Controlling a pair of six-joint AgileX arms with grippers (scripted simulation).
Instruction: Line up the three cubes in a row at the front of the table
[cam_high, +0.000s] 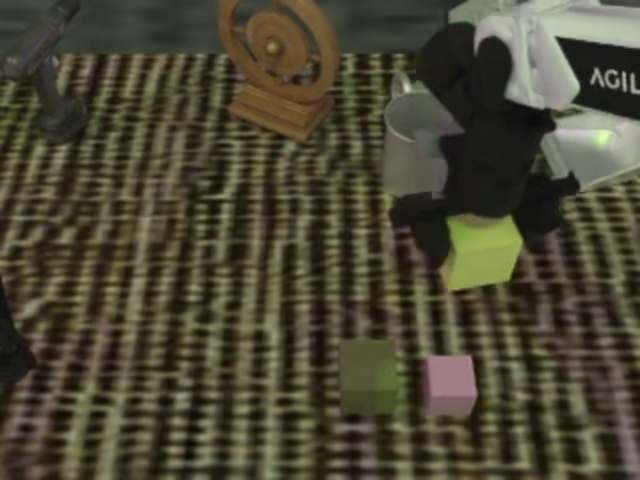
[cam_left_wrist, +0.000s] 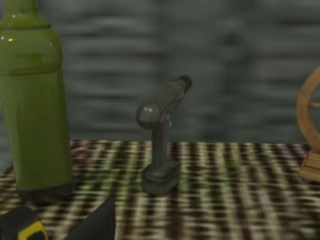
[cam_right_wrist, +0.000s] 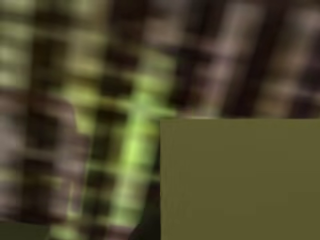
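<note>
my right gripper (cam_high: 482, 232) clamped on yellow-green cube (cam_high: 484, 254); olive cube (cam_high: 370, 376), pink cube (cam_high: 449, 384) near desk (cam_high: 180, 300) front; left gripper partly in view.

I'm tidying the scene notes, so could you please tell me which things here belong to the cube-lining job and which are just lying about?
Part of the job:
- yellow-green cube, under the right gripper
- olive cube
- pink cube
- table

Just lying about:
- wooden wheel
- grey drill
- green bottle
- metal cup
</note>
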